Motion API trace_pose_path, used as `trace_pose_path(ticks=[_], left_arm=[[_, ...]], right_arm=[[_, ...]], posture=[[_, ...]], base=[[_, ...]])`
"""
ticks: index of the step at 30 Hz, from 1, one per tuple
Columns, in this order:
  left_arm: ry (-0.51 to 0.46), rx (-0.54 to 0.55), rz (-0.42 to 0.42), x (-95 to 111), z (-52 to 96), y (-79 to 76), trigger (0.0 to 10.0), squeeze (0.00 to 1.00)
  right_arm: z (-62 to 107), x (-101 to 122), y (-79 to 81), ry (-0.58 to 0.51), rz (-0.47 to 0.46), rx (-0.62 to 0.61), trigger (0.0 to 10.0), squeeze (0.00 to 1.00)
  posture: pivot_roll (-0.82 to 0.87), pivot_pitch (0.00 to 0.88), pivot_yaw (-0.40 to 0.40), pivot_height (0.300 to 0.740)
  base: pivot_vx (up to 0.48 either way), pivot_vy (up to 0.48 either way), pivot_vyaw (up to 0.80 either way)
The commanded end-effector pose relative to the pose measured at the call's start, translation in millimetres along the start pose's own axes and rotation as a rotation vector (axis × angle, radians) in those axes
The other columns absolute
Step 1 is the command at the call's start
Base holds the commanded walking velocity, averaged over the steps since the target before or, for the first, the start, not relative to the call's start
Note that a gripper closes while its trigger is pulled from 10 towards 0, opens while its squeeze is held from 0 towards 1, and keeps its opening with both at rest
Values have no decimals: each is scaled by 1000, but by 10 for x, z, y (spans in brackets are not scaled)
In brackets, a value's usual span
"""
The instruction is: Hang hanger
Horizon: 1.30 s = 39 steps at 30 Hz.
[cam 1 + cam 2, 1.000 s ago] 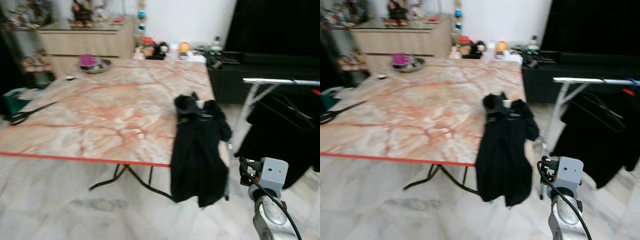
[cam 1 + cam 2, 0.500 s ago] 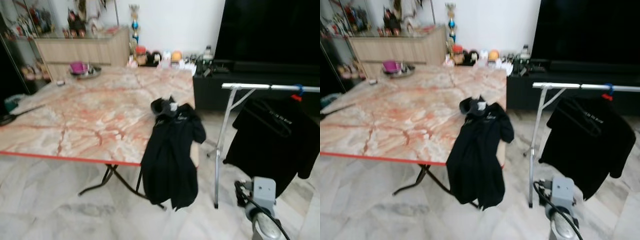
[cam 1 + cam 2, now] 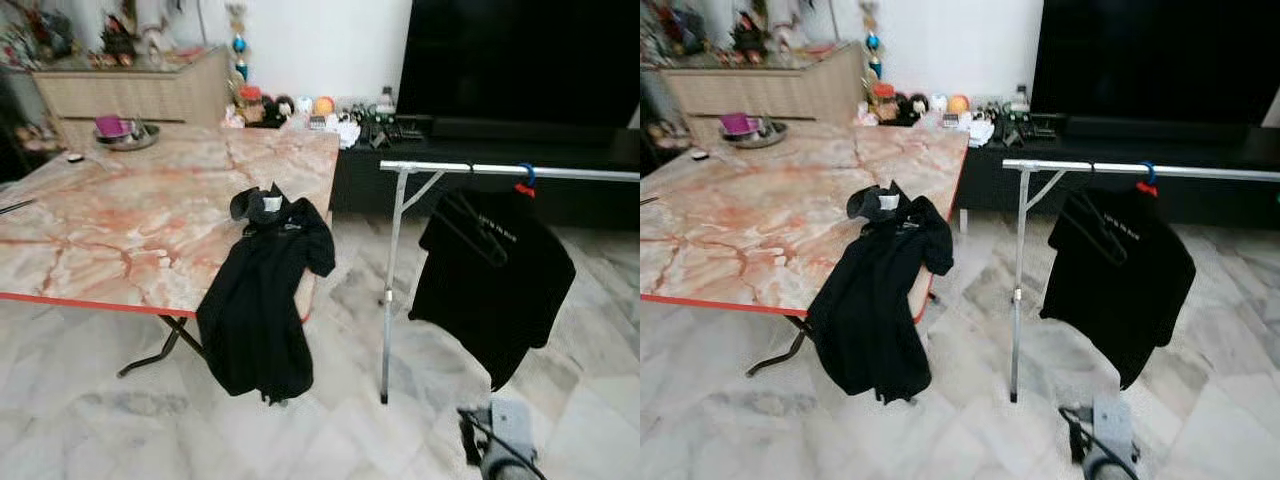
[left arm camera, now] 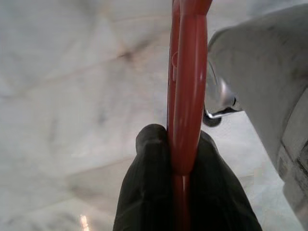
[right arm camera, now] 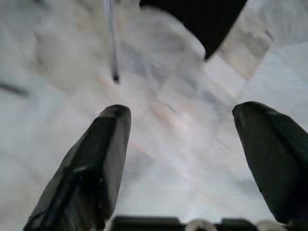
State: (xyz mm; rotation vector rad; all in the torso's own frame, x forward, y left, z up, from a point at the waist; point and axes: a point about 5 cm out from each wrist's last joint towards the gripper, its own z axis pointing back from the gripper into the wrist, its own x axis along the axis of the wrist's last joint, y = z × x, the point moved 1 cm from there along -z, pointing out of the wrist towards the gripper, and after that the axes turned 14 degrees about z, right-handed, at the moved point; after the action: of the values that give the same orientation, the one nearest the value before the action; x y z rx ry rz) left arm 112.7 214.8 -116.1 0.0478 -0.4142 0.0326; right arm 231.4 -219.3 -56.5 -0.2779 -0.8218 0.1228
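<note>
My left gripper (image 4: 180,159) is shut on a red plastic hanger (image 4: 185,77), which runs straight up between its two black fingers above the marble floor. My right gripper (image 5: 185,144) is open with nothing between its fingers; it hangs low over the floor, and its wrist (image 3: 500,445) shows at the bottom right of the head views. A silver clothes rail (image 3: 500,170) stands ahead to the right, with a black T-shirt (image 3: 495,285) hung on it by a blue-hooked hanger. A second black shirt (image 3: 260,300) drapes over the table's corner.
The marble-top folding table (image 3: 120,230) fills the left, with a tray (image 3: 120,130) at its far end. A dark TV unit (image 3: 480,130) and a big black screen stand behind the rail. The rail's upright leg (image 3: 388,290) stands on pale marble floor.
The head camera has swung right and pulled back: the table has slid left and the whole rail with its hung shirt has come into view. My right wrist has sunk lower in the picture.
</note>
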Motion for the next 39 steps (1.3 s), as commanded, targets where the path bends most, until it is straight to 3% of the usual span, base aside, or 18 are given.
trace_pose_path(ticks=[1, 4, 7, 8, 10, 14, 19, 21, 26, 29, 31, 32, 34, 36, 38, 39], left_arm=[[-116, 43, -82, 237, -2, 79, 10000, 0], [-156, 51, -153, 289, 3, 74, 10000, 0], [-371, -3, -231, 1091, 32, 9, 10000, 0], [-413, -14, -267, 1246, 56, -21, 10000, 0], [-442, -24, -330, 1358, 75, -75, 10000, 0], [-440, -40, -405, 1379, 63, -177, 10000, 0], [-503, -113, -362, 1515, 110, -267, 10000, 0], [-485, -172, -423, 1561, 124, -319, 10000, 0], [-366, -305, -685, 1509, 132, -368, 10000, 0], [-350, -326, -735, 1535, 150, -341, 10000, 0], [-338, -373, -767, 1610, 193, -340, 10000, 0], [-338, -373, -767, 1610, 193, -340, 10000, 0], [-328, -410, -797, 1670, 228, -358, 10000, 0], [-318, -471, -831, 1751, 279, -417, 10000, 0], [-315, -487, -834, 1770, 291, -436, 10000, 0], [-314, -525, -829, 1807, 317, -480, 10000, 0]], right_arm=[[32, -161, 115, 68, 55, 47, 10000, 0], [68, -281, 159, 111, 73, 57, 10000, 0], [79, -310, 196, 116, 74, 65, 10000, 0], [81, -316, 207, 116, 73, 70, 10000, 0], [85, -328, 224, 119, 76, 78, 10000, 0], [89, -352, 222, 125, 108, 90, 10000, 0], [63, -313, 82, 107, 103, 46, 10000, 0], [41, -255, 4, 83, 122, 25, 10000, 0], [-33, 9, -127, -11, 159, 3, 10000, 0], [-67, 202, -159, -92, 194, 32, 10000, 0], [-90, 520, -160, -237, 249, 126, 10000, 0], [-90, 520, -160, -237, 249, 126, 10000, 0], [-72, 733, -109, -345, 333, 250, 10000, 0], [17, 958, 22, -480, 470, 490, 10000, 0], [49, 988, 59, -507, 503, 553, 10000, 0], [106, 1013, 100, -530, 549, 670, 10000, 0]], posture=[[117, 16, -11, 740], [120, 19, -10, 740], [121, 22, -7, 740], [121, 22, -7, 740], [112, 25, -2, 740], [108, 23, -3, 740], [105, 21, -3, 740], [114, 19, -5, 740], [114, 12, -4, 740], [114, 10, -3, 740], [111, 6, 0, 740], [111, 6, 0, 740], [100, 0, 5, 740], [93, 0, 8, 740], [92, 0, 8, 740], [92, 0, 8, 740]], base=[[0, -480, 0], [0, -480, 0], [0, -480, 0], [0, -480, 0], [0, -240, 0], [0, 0, 0], [0, 0, 0], [0, 0, 0], [0, 0, 0], [0, 0, 0], [0, 0, 0], [0, 0, 0], [0, 0, 0], [0, 0, 0], [0, 0, 0], [0, 0, 0]])
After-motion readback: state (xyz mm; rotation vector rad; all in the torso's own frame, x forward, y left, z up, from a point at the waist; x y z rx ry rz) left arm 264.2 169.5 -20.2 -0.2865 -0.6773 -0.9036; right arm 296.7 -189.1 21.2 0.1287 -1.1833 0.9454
